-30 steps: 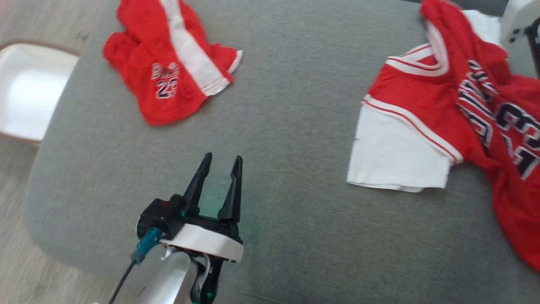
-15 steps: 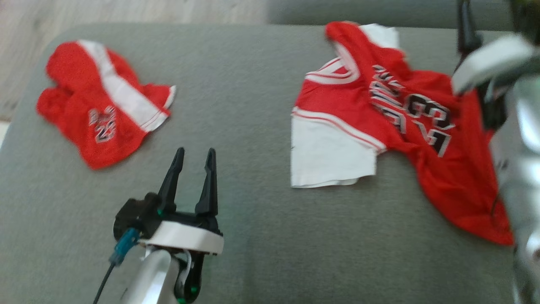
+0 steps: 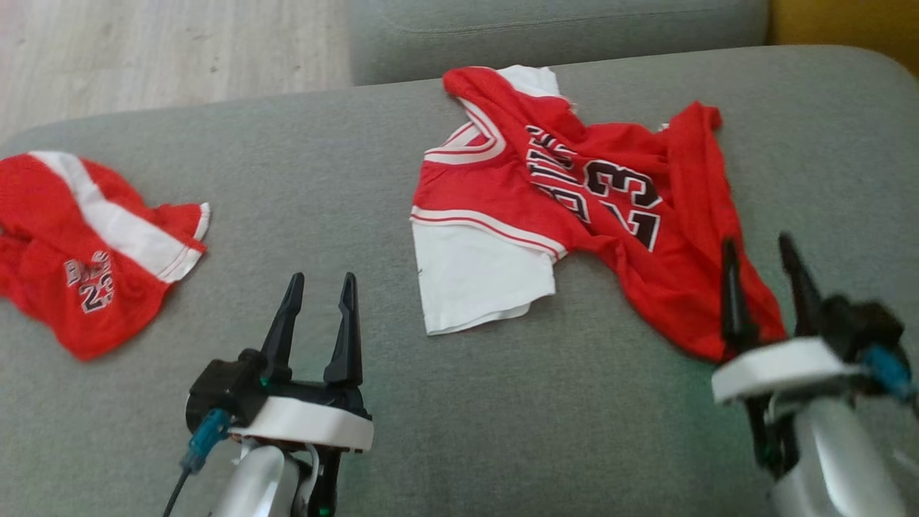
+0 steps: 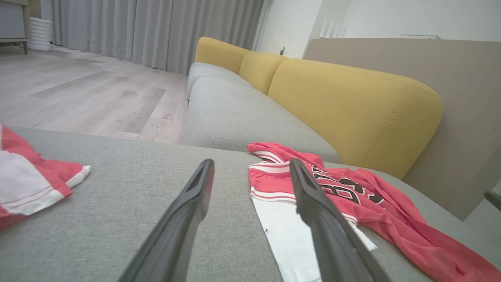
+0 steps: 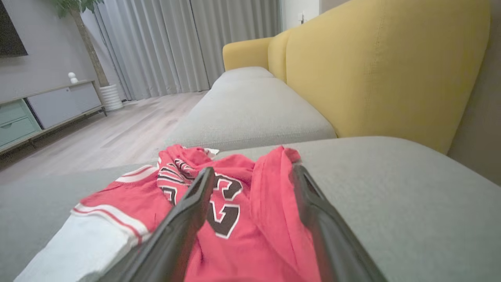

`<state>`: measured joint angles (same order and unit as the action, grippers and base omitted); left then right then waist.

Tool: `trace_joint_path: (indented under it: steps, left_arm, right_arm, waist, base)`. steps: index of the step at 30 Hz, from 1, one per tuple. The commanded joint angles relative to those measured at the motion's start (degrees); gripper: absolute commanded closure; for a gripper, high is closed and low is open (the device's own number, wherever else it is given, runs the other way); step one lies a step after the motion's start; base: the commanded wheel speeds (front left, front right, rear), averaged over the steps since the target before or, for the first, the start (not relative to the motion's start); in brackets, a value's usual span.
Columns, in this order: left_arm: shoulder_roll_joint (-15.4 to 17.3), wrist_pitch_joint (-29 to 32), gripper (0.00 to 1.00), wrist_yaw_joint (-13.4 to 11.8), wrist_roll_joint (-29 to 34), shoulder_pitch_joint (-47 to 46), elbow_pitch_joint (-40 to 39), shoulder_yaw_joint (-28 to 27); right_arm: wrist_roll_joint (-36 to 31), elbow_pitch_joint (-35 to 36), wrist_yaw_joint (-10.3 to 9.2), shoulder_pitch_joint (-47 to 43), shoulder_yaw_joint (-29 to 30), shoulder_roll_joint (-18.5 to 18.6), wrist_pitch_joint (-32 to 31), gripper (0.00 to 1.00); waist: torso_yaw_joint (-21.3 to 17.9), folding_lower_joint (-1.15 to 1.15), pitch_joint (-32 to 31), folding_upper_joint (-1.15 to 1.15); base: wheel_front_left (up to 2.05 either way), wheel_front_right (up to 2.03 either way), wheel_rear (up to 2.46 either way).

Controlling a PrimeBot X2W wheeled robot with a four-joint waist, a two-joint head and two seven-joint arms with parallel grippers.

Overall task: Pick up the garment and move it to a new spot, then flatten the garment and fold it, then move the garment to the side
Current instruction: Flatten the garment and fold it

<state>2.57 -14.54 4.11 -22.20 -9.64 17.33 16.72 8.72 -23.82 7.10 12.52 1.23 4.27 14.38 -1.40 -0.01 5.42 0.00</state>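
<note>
Red jersey point(image 3: 610, 208) with a white sleeve and a black 23 lies crumpled on the grey sofa cushion point(image 3: 502, 416), right of centre in the head view. It is partly spread, with the red body bunched and trailing toward the lower right. The white sleeve lies flat on the jersey's left side, nearest the robot.

Red shorts point(image 3: 86, 244) with a white stripe lie well apart from it at the cushion's left edge, also rumpled.

Left hand point(image 3: 323, 278) is over bare cushion between shorts and jersey, fingers parted a moderate gap, gripping nothing. In the left wrist view the white sleeve shows just past its right finger.

Right hand point(image 3: 757, 244) is at the lower right, fingers spread, empty, tips over the jersey's lower red edge. Cannot tell if they touch the cloth. In the right wrist view the 23 print sits between and ahead of the fingers.

Pale wood floor point(image 3: 143, 50) lies beyond the cushion, a yellow backrest point(image 4: 352, 98) runs along the sofa, and grey curtains point(image 5: 156, 43) hang behind.
</note>
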Motion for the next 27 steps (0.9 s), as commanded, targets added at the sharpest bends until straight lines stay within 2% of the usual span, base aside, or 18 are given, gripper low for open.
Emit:
trace_joint_path:
  steps: [1,10,16,22,27]
  left_arm:
    - [0.31,-0.46,0.0,0.24,0.4,-1.66,-1.46,-1.6]
    - [0.31,-0.46,0.0,0.39,-0.5,-2.14,-0.18,-1.51]
    - [0.31,-0.46,0.0,0.38,-0.03,-5.02,2.37,2.81]
    - [0.31,-0.14,0.0,-1.55,-0.35,-8.11,8.88,7.32]
    - [0.31,3.94,0.0,-4.96,-0.94,-10.9,15.83,9.74]
  right_arm:
    - [-0.44,2.81,0.39,1.3,-1.03,-0.55,0.62,0.0]
    - [0.91,6.72,0.39,-3.39,-0.97,-1.36,0.62,0.0]
    - [-0.03,8.02,0.39,-3.26,-1.38,-1.38,0.62,0.0]
    - [0.51,8.72,0.39,-3.09,-1.32,-1.38,0.62,0.0]
    - [0.67,9.03,0.39,-2.81,-1.41,-1.38,0.62,0.0]
  waist:
    - [-0.71,0.01,0.01,0.0]
    - [-3.99,0.01,0.55,0.0]
    - [-6.12,0.01,1.4,0.0]
    - [-8.13,0.01,2.68,0.0]
    - [-9.46,0.01,3.78,0.0]
  base:
    - [0.0,0.0,0.0]
    - [0.0,0.0,0.0]
    - [0.0,0.0,0.0]
    - [0.0,0.0,0.0]
    - [0.0,0.0,0.0]
